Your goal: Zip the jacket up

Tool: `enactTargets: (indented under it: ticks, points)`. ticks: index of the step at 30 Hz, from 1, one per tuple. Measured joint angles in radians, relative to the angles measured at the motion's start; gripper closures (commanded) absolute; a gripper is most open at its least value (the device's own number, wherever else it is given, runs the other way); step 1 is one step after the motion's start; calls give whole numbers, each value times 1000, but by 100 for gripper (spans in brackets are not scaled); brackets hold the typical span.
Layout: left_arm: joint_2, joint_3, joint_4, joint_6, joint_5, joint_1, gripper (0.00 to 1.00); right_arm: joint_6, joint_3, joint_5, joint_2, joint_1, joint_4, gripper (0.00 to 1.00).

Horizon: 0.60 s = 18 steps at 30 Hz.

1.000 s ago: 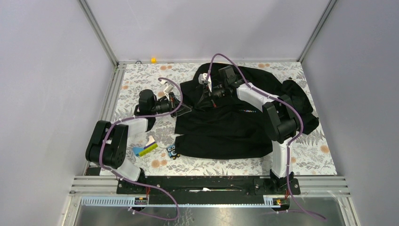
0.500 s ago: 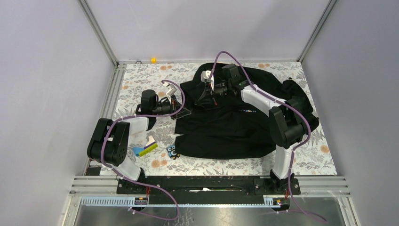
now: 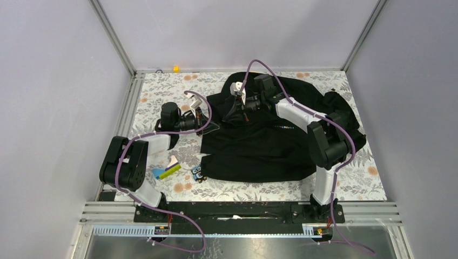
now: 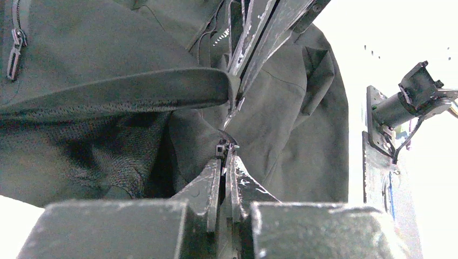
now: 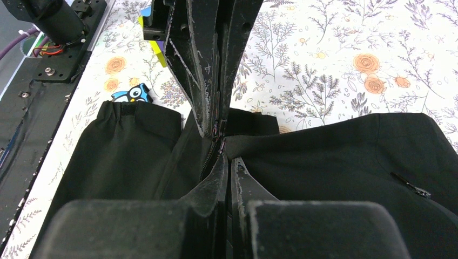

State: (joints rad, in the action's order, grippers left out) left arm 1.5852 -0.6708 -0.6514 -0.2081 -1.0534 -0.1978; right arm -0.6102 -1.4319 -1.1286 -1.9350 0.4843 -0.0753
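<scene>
**Jacket (image 3: 259,148), black, on flowered table (image 3: 162,89)**

It lay spread across the table's centre and right. Left gripper (image 4: 224,162) was clamped tight on the zipper (image 5: 209,161). Right gripper (image 5: 227,162), facing it closely, was likewise pinched on the zipper.

Floral-print table cover (image 3: 162,91) carries, toward 8 o'clock, a small blue owl figure (image 3: 199,174), a yellow-green and blue flat piece (image 3: 166,171) near its 9 o'clock, a white scrap (image 3: 173,161) just beyond that; small yellow-orange block (image 3: 176,68) at the far edge, 10 o'clock.
</scene>
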Motion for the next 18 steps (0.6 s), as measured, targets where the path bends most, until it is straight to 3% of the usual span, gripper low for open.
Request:
enactTargets:
  ticks: [14, 18]
  points:
    - [0, 0, -85, -63, -18, 14, 100, -19, 2, -17, -27, 6, 10, 100]
    - [0, 0, -85, -63, -24, 14, 100, 11, 30, -17, -27, 6, 85, 100]
